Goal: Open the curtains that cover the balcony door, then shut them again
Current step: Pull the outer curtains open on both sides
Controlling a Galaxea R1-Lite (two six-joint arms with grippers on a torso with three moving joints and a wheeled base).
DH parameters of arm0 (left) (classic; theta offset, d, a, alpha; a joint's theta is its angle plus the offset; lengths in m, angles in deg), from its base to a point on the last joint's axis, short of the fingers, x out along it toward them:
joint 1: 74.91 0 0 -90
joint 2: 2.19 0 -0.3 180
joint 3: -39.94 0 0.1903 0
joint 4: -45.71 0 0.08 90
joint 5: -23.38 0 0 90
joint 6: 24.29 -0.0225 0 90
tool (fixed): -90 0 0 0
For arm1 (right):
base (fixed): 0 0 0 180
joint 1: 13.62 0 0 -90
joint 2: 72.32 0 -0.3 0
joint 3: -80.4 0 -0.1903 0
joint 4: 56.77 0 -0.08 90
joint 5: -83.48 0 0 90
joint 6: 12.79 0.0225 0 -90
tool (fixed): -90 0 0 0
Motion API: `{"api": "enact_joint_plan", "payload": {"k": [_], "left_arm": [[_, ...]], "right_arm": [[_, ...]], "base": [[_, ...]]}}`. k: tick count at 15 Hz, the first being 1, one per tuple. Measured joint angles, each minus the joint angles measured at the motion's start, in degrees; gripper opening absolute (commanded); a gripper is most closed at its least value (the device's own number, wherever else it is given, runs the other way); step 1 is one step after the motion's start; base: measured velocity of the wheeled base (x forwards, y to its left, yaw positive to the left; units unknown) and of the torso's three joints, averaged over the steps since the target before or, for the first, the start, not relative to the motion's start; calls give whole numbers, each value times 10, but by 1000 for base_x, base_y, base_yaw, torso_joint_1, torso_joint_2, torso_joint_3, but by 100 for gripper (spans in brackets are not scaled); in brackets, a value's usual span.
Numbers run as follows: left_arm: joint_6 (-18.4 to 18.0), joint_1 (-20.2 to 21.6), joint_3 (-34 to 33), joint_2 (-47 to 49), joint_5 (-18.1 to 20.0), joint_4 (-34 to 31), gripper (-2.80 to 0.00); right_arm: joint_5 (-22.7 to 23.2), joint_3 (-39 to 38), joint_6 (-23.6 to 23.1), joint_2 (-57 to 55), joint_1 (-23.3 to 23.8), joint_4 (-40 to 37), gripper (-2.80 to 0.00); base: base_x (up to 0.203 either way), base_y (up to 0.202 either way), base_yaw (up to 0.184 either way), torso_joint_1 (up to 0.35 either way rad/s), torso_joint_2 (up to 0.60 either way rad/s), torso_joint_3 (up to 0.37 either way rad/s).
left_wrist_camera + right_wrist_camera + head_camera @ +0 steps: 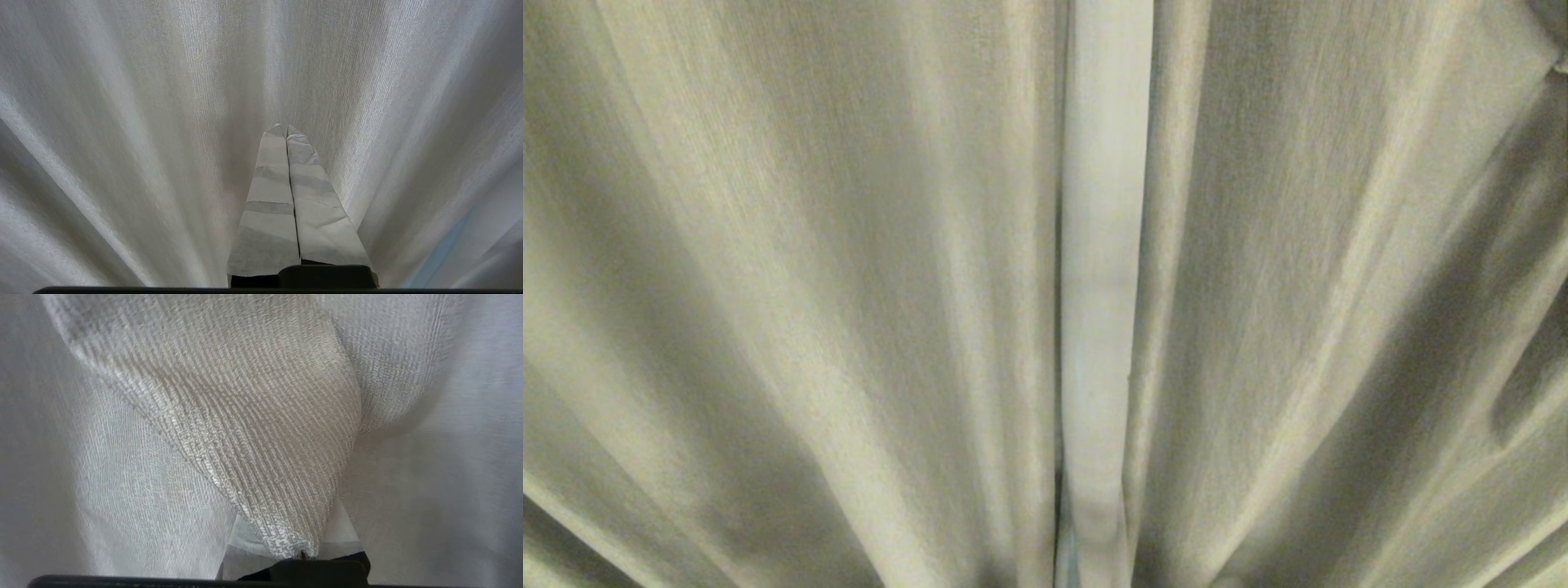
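Right pincer point(302, 551) pinches a fold of the curtains point(253, 428); left pincer point(286, 130) pressed together.

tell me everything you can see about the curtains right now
The curtains fill the head view: thick beige-grey woven fabric hanging in deep vertical pleats, drawn shut with two panels meeting near the middle, where a paler flat strip runs top to bottom. No glass shows behind them. In the right wrist view a ribbed fold of the thick fabric is bunched and pinched in the right gripper, with thin sheer white cloth beside it. The left gripper is shut, pointing at the pleats, holding nothing.
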Motion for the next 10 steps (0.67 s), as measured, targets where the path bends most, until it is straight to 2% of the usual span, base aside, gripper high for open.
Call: {"api": "enact_joint_plan", "payload": {"k": [10], "left_arm": [[0,0,0,0,0,0,-280]], "right_arm": [[1,10,2,9,175,-2,-280]], "base": [[0,0,0,0,0,0]]}}
